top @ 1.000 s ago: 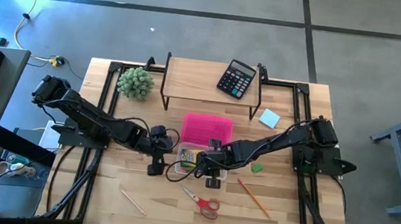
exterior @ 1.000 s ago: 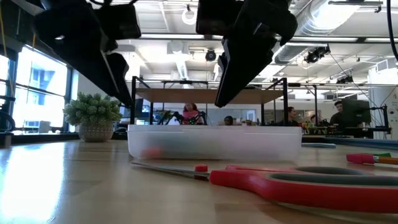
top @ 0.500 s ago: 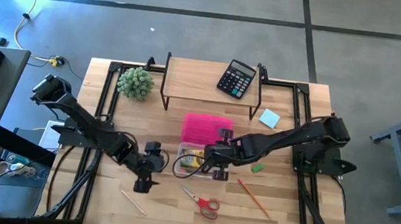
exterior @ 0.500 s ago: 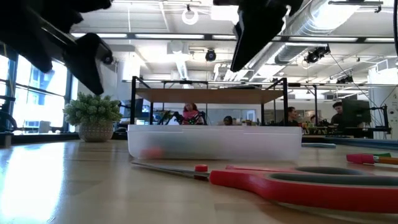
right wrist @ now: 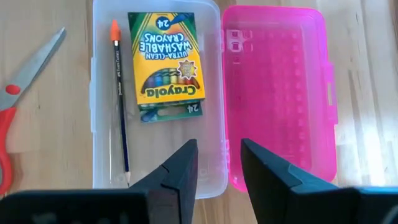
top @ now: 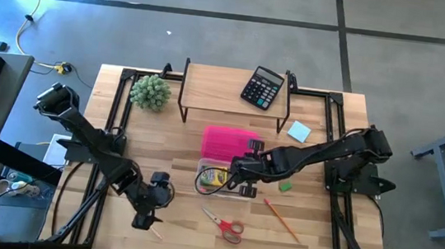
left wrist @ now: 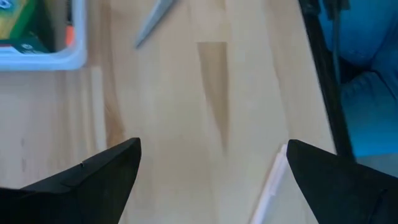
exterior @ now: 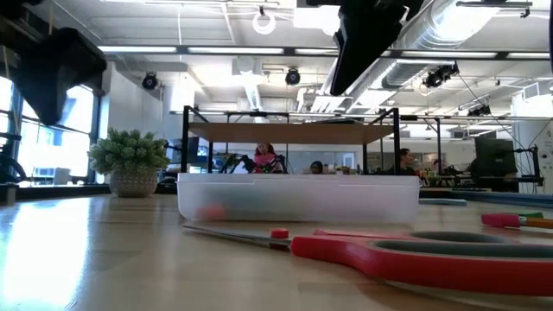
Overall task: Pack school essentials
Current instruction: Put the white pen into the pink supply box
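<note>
Pale wooden stick [top: 148, 224] lies diagonally below open left pincer [top: 143, 217].

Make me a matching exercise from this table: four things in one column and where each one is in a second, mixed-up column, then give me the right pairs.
Things:
1. crayon box
2. calculator
3. scissors
4. wooden stick

Places:
A. on the raised shelf at the back of the table
B. inside the clear case, beside a dark pencil
C. on the bare table near the front edge, in front of the case
D. on the table just ahead of the open left gripper

Pairs: 1-B, 2-A, 3-C, 4-D
</note>
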